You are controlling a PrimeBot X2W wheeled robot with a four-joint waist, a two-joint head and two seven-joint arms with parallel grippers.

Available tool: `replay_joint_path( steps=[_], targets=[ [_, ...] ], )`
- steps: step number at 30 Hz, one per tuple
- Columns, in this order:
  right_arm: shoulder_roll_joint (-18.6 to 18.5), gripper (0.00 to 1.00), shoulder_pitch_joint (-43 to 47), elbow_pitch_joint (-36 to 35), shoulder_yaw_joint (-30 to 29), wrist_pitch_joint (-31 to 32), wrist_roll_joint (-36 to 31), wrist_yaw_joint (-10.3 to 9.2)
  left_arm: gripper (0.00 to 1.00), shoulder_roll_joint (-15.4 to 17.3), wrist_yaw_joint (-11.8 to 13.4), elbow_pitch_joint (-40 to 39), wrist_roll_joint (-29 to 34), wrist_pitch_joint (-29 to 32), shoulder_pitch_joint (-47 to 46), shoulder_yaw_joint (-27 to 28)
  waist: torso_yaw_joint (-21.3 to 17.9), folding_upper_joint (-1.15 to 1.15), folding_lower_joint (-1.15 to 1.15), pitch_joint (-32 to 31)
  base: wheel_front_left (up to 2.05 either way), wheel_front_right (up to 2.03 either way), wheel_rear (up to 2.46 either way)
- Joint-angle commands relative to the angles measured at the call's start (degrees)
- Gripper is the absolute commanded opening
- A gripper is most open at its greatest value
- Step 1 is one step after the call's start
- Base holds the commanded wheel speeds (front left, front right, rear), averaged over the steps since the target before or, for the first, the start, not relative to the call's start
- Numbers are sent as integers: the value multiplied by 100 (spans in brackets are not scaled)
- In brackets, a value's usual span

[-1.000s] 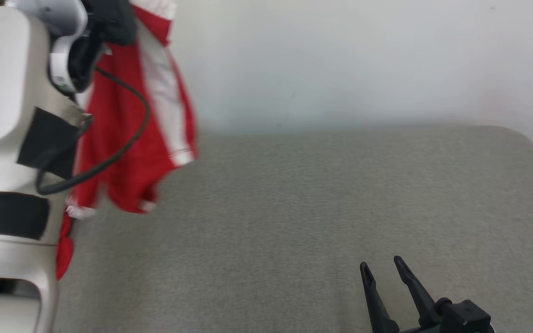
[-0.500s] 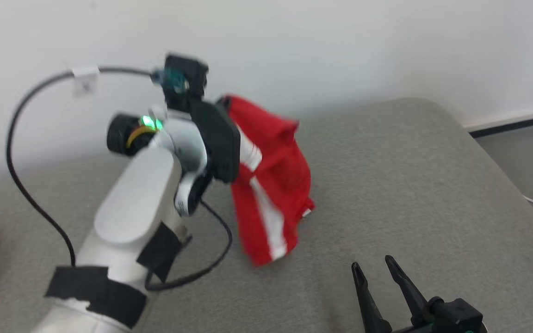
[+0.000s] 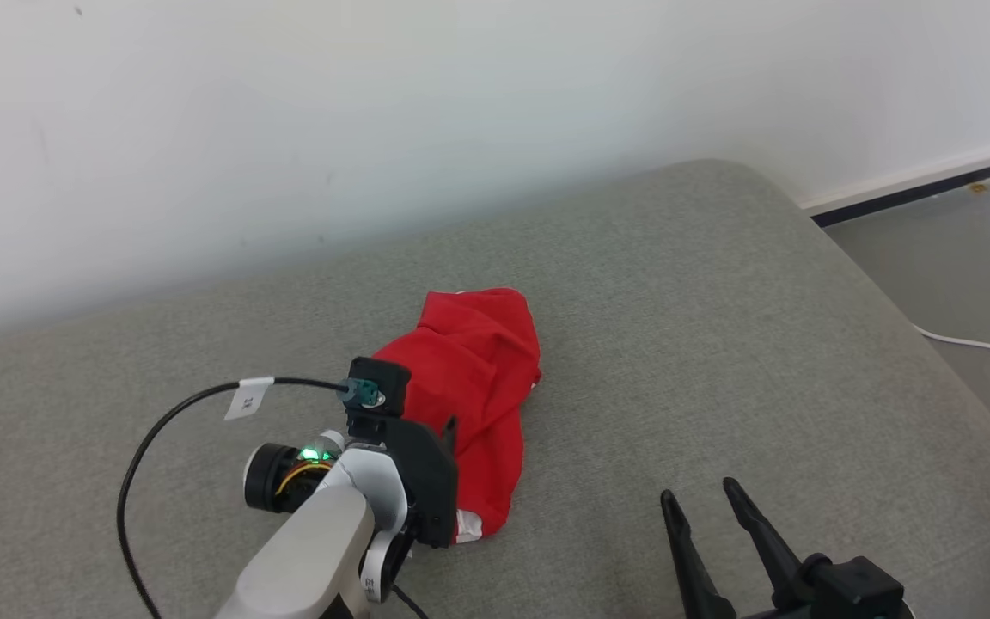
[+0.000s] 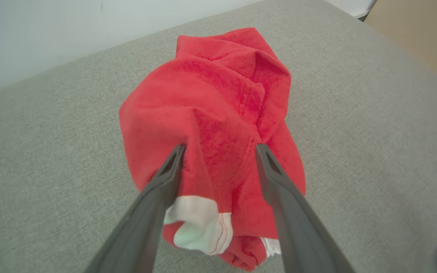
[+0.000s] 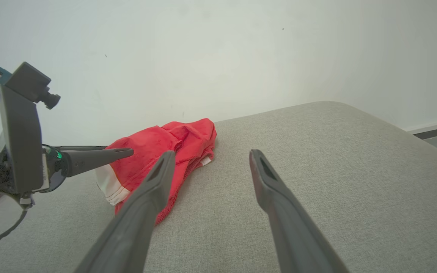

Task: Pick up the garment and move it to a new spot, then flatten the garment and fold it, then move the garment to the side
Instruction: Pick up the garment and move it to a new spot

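Near the middle of the head frame, setting the garment down on the grey cushion after carrying it dangling in mid-air a second ago, with the left gripper now parting its fingers to either side of a raised fold instead of pinching it. Judging the move to a new spot as good as done and flattening as coming next, while holding the right gripper spread and idle at lower right, apart from the cloth. Looking at a soft, crumpled red heap with white trim curling at the near hem, slumping on coarse, evenly woven upholstery.
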Motion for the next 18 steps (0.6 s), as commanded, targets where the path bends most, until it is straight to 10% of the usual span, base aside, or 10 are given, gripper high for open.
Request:
replay_joint_path(
  steps=[1, 18],
  targets=[
    [7, 100, 63, -36, -46, 6, -47, 20, 100, 5, 19, -74, -172, -106, 106, -34, 101, 0, 0, -31, 0, 0, 0],
    [7, 100, 200, -239, -803, -36, -184, 20, 100, 512, 899, -2680, 44, -2647, 2086, 944, 854, 0, 0, -195, 0, 0, 0]
  ],
)
